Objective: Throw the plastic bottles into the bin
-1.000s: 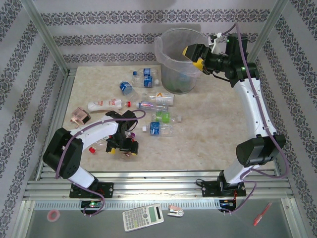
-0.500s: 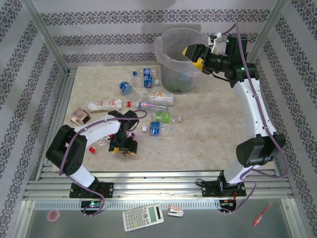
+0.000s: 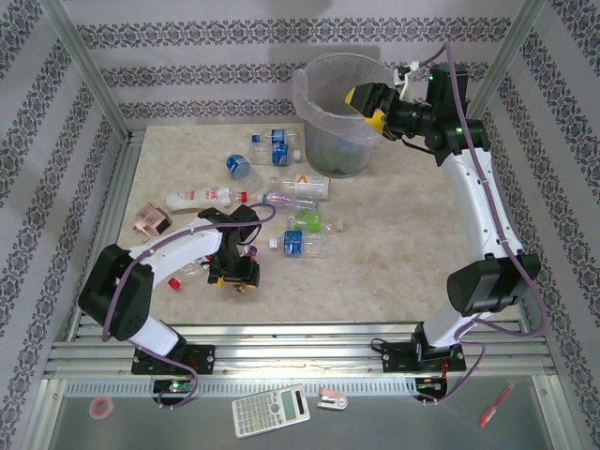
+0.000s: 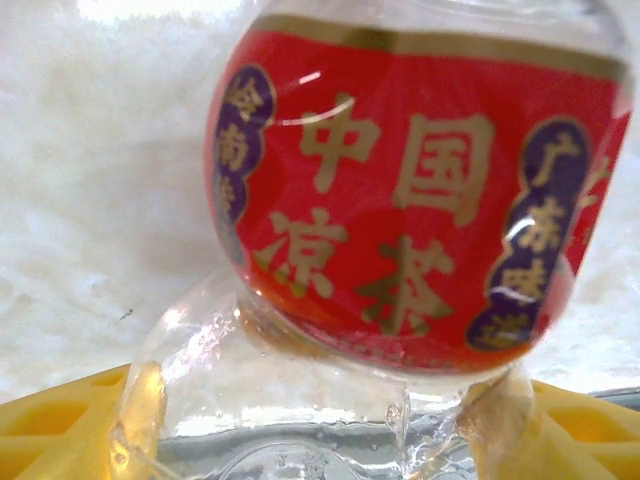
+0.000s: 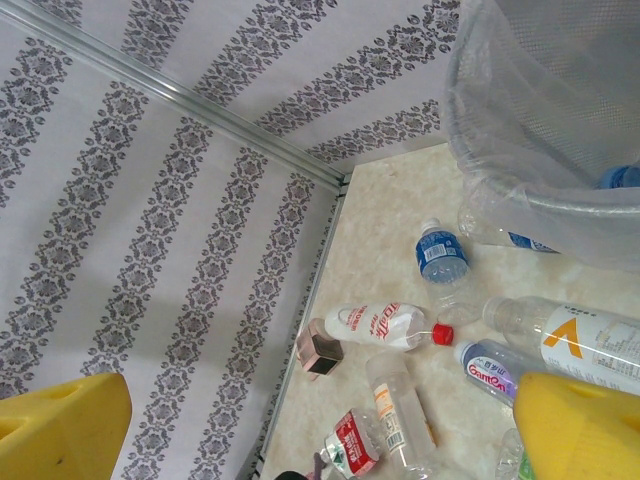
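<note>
The left claw (image 3: pixel 232 278) sits low on the table (image 3: pixel 394 253), its yellow fingers (image 4: pixel 60 430) on either side of a red-labelled herbal-tea bottle (image 4: pixel 400 190), set to lift it — whether it is pinched yet, I cannot tell. The right claw (image 3: pixel 367 106) hangs wide open and empty over the bin (image 3: pixel 309 98) — a dropping position. The other plastic bottles (image 3: pixel 298 187) lie between the two.

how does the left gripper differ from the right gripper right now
Height: the left gripper sits low at the table; the right gripper hangs high at the rim of the round translucent bin.
Load: the left has a red-labelled clear plastic bottle between its jaws; the right's jaws stand wide open, empty.
Both have yellow jaws.
</note>
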